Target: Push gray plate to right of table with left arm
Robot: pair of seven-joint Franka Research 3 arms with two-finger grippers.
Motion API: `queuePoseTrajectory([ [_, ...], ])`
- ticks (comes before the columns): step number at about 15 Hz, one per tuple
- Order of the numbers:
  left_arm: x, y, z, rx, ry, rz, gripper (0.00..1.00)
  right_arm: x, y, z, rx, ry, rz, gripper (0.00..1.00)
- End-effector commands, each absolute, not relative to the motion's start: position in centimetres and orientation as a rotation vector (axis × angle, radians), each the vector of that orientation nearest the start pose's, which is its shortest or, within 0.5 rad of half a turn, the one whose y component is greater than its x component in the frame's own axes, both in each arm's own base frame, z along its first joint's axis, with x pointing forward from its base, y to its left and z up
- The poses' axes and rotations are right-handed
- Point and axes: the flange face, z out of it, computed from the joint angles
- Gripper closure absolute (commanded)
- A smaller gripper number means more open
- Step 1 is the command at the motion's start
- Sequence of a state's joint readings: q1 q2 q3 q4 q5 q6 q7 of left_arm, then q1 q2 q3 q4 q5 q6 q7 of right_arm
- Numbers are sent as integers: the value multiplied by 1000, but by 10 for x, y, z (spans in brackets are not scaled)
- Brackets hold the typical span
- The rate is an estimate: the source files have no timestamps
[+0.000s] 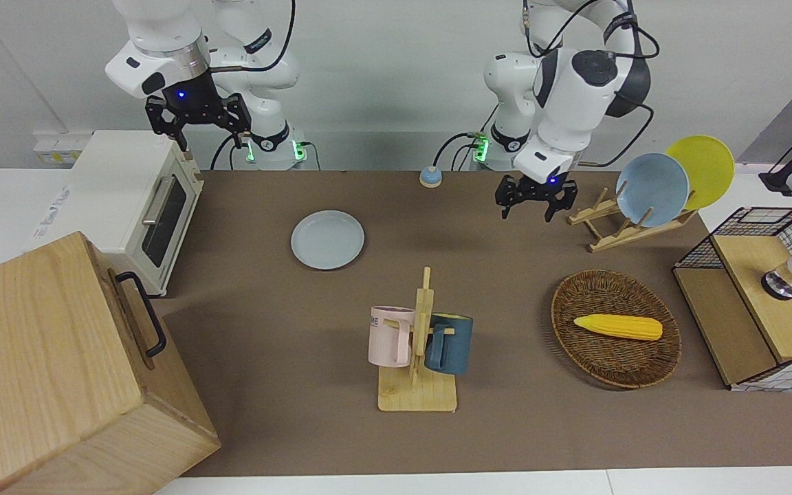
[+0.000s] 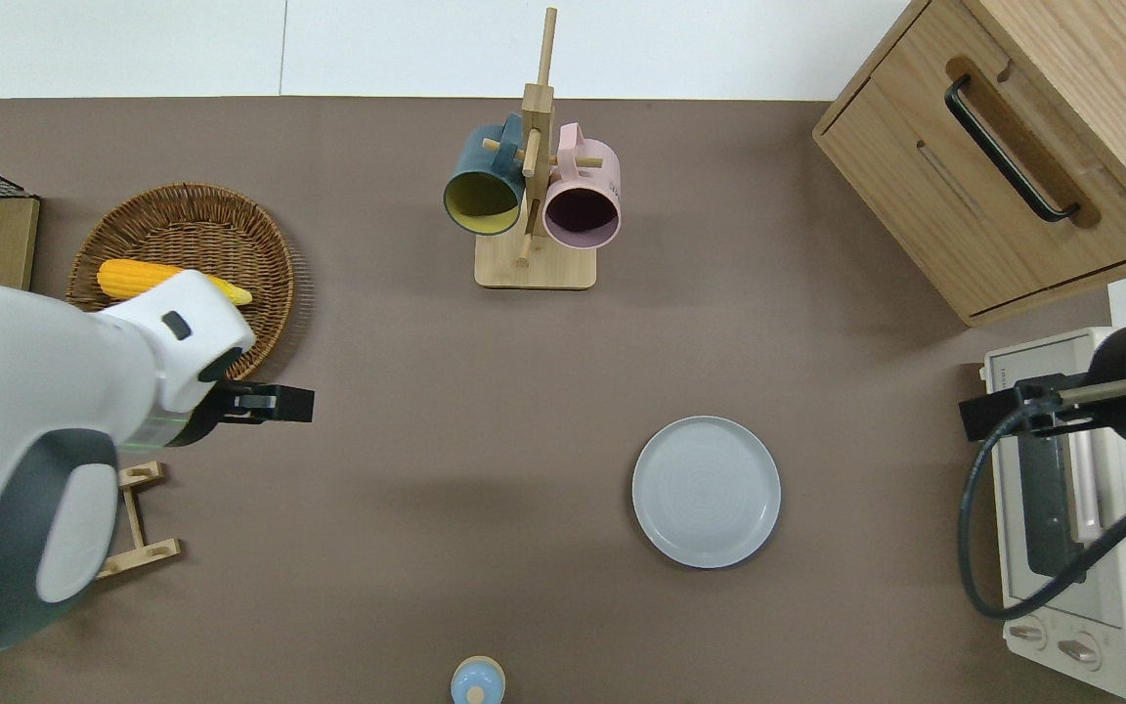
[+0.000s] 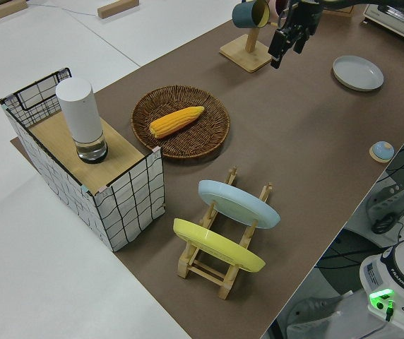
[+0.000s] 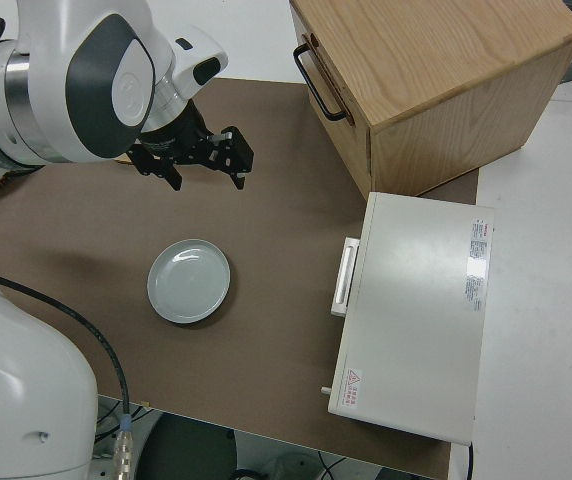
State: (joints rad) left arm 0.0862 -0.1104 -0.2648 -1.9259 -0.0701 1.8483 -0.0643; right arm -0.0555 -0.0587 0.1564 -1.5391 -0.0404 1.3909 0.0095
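Nearest the robots: small blue knob (image 1: 430, 177) at the table (image 2: 407, 411) edge, between the two arm bases. Gray plate (image 2: 707, 491) lies flat a bit farther out, toward the right arm's end, just short of the white toaster oven (image 1: 136, 206). Nothing touching it.

Left tool (image 1: 535, 198) is up in the air, fingers apart, gripping nothing, over bare table between the plate rack (image 1: 619, 223) and the wicker basket (image 2: 187, 269), well apart from the gray plate. Rack holds a bluer plate (image 1: 652, 190) and a yellow plate (image 1: 702, 168) on edge.

Right arm parked, right tool (image 1: 198, 118) open and empty.

Farther out: corn cob (image 1: 619, 326) in the basket; mug tree (image 2: 536, 196) mid-table with a pink mug (image 2: 582, 203) and a dark blue mug (image 2: 485, 191) hung on it. Wooden cabinet (image 2: 1003, 147) at the right arm's end, farthest corner.
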Motion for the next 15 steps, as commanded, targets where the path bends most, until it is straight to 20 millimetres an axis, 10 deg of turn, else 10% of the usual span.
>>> queuePoseTrajectory([
  [1, 521, -89, 576, -3162, 137, 4, 5, 511, 50, 658, -3188, -147, 142, 5],
  [6, 510, -75, 630, -3164, 95, -31, 5, 511, 50, 658, -3188, -147, 142, 5],
  [15, 511, -77, 633, -3165, 91, -50, 5, 511, 50, 658, -3188, -147, 142, 5],
])
